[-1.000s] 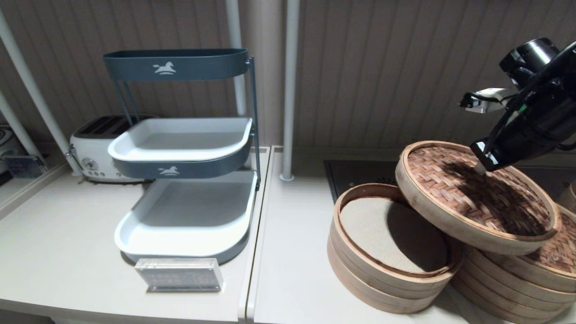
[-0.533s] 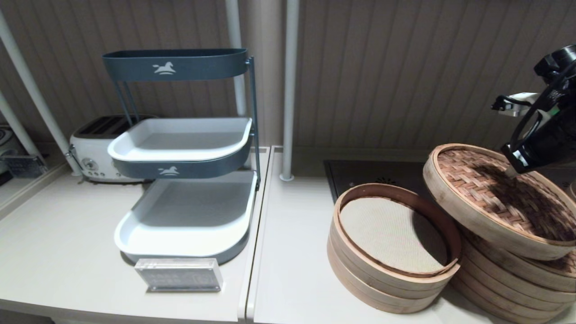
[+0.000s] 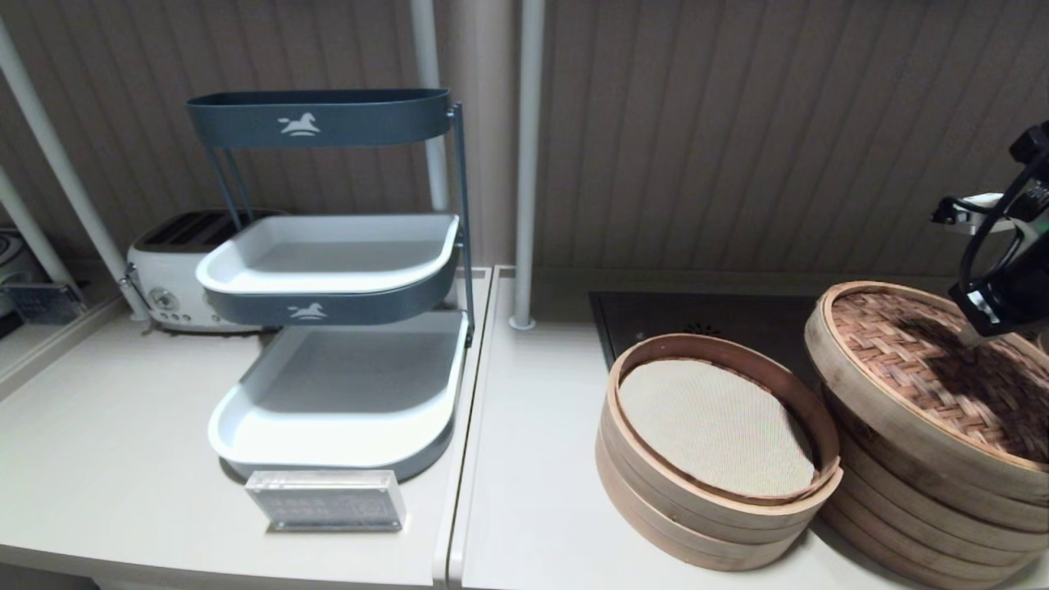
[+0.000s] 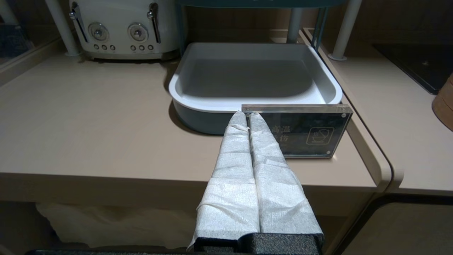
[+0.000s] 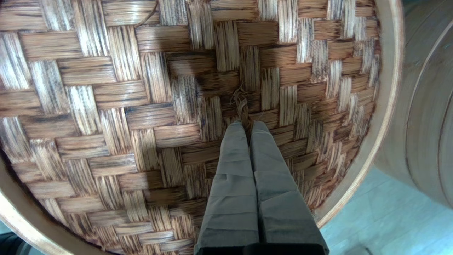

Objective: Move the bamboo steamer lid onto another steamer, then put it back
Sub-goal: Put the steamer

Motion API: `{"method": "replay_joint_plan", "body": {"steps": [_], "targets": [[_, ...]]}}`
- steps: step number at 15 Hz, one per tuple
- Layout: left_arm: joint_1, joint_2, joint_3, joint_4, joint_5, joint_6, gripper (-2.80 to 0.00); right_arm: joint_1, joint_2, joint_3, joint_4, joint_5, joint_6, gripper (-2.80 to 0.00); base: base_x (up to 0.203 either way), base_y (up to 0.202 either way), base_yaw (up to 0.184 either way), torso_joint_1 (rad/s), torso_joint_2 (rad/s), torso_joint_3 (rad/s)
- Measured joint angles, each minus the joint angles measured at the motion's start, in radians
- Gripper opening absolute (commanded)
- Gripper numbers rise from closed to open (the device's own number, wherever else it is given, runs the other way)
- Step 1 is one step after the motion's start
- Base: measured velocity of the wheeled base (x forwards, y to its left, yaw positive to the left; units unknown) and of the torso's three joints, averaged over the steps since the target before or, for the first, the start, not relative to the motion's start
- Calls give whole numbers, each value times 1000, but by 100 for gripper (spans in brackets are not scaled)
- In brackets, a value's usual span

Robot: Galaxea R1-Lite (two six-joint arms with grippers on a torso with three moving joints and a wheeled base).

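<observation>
Bamboo steamer lid (image 3: 926, 373) is seen tilted on top of another steamer (image 3: 926, 500) at the right edge of the tabletop (image 3: 533, 492), held by the right gripper (image 5: 246, 122), whose fingers (image 5: 231, 170) are pinched together on the small woven loop (image 5: 241, 104) at the lid's centre. Such a thin hold is judged risky: the loop could be slipped out of or frayed, and the wide lid could be swung or tipped. If it is released while tilted, it may be left askew on the rings or slid off toward the open, cloth-lined steamer (image 3: 717, 447) just beside the stack. The left gripper (image 4: 247, 117) is parked at the tabletop's front edge, its fingers closed on nothing, near an acrylic sign (image 4: 300, 129).
</observation>
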Motion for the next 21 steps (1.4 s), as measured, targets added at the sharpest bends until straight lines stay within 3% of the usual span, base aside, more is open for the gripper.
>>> {"method": "replay_joint_plan", "body": {"steps": [7, 21], "targets": [[0, 0, 0, 1, 0, 0, -280, -75, 5, 17, -5, 12, -12, -280, 0, 0, 0, 0, 0, 0], [0, 0, 0, 0, 0, 0, -280, -136, 15, 18, -5, 13, -29, -280, 0, 0, 0, 0, 0, 0]]}}
